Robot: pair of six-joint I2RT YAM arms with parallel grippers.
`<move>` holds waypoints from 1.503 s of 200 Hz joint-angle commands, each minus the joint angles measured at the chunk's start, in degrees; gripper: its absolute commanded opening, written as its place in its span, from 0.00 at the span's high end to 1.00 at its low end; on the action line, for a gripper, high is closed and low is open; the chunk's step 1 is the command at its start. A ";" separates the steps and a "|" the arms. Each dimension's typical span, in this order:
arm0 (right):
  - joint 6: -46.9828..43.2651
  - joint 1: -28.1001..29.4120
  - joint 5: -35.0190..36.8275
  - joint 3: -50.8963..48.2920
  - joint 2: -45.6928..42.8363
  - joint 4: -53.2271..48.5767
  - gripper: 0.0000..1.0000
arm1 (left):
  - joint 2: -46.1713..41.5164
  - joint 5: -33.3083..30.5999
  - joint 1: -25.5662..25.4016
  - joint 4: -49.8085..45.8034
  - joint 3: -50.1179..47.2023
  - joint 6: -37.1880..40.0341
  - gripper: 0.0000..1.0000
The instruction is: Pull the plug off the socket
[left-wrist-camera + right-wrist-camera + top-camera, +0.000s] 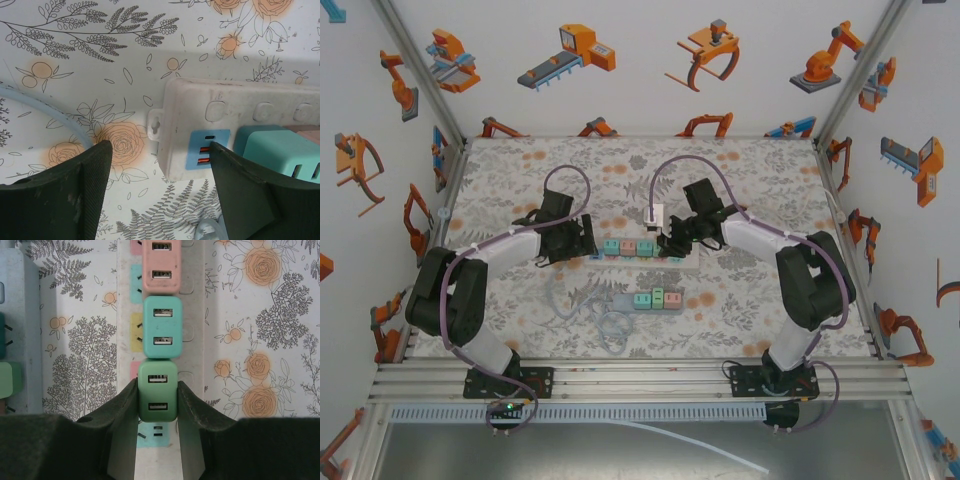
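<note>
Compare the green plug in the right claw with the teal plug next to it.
The green plug is clamped in the right claw; the teal plug stands free. The green plug is darker, the teal plug paler and bluer. Both are rounded blocks with two USB ports on the white power strip.

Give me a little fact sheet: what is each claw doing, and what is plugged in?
right gripper: shut on the green plug, pressing both its sides
left gripper: open, astride the end of the power strip
next along the strip: teal plug, then pink plug
</note>
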 commanded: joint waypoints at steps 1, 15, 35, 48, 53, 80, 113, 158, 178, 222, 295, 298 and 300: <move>1.90 0.69 -3.40 3.03 -0.97 0.15 0.94 | 2.37 -2.48 -0.23 -5.28 -0.88 0.75 0.28; 2.68 0.69 -3.82 3.07 -1.47 0.61 0.95 | 2.37 -3.02 -0.25 -5.38 -0.96 0.66 0.29; 3.22 0.69 -3.69 3.02 -1.84 0.87 0.96 | 2.45 -3.47 -0.23 -5.49 -0.94 0.63 0.29; 3.66 0.73 -3.54 3.21 -2.02 0.87 0.97 | 2.46 -3.80 -0.24 -5.41 -1.00 0.61 0.30; 3.83 0.69 -3.60 3.24 -2.07 0.84 0.98 | 2.46 -4.03 -0.27 -5.68 -1.01 0.53 0.30; 4.91 0.69 -4.61 3.33 -2.45 1.02 1.00 | 2.54 -4.64 -0.32 -5.54 -1.25 0.29 0.30; 5.26 0.69 -4.14 2.72 -3.60 1.79 1.00 | 2.46 -5.30 -0.32 -5.75 -1.32 0.17 0.31; 6.29 0.60 -4.44 1.74 -4.80 3.07 1.00 | 2.37 -6.02 -0.37 -6.02 -1.38 -0.31 0.31; 6.48 0.60 -4.16 1.07 -5.35 3.56 1.00 | 2.19 -6.33 -0.42 -5.98 -1.54 -0.29 0.31; 7.09 0.60 -3.69 0.13 -7.22 4.20 1.00 | 0.21 -6.29 -0.38 -6.62 -1.38 -0.16 0.31; 32.07 -0.16 3.05 -1.24 -13.46 19.63 1.00 | -10.19 -3.34 -0.42 -9.46 1.58 0.76 0.23; 33.50 -0.31 3.45 -1.24 -13.64 20.47 1.00 | -10.62 -3.11 -0.42 -9.70 1.81 0.85 0.23; 34.48 -0.42 3.65 -1.24 -13.75 21.08 1.00 | -10.94 -3.01 -0.42 -9.83 1.98 0.91 0.23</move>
